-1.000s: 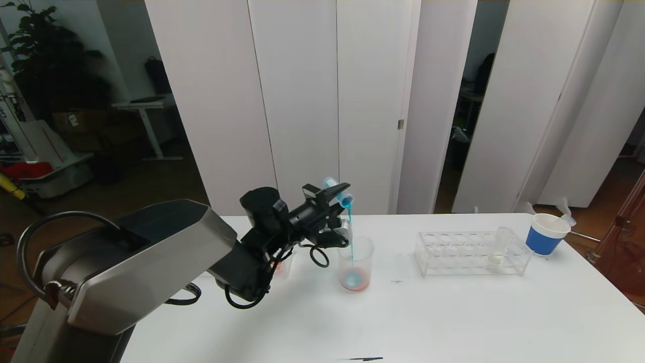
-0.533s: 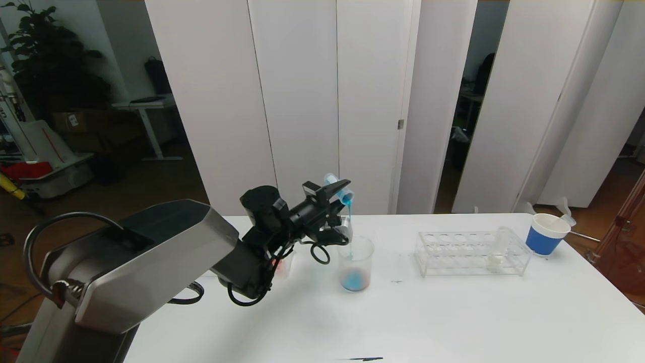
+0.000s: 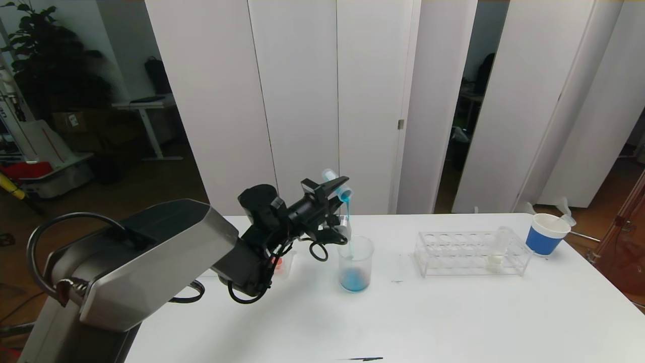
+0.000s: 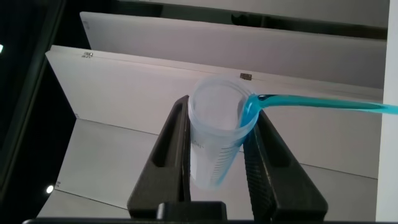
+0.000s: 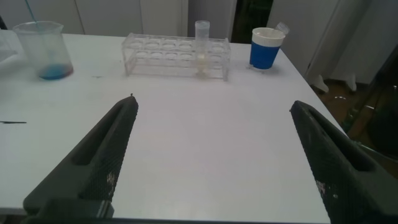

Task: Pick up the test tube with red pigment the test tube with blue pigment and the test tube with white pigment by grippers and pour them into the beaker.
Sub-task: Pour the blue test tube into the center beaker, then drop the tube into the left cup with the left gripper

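Gripping the tilted blue tube, the left gripper pours a thin blue stream into the beaker below. Farther right, the white tube stands in the clear rack. The right gripper hovers wide open, holding nothing.

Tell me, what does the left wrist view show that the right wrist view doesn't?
Only the left wrist view shows the left end effector shut on the test tube with blue pigment, tipped, a blue stream leaving its mouth.

Only the right wrist view shows the open right end effector above the table, the rack holding the test tube with white pigment, the blue paper cup and the beaker.

Both share blue liquid: pouring in one, pooled in the beaker in the other.
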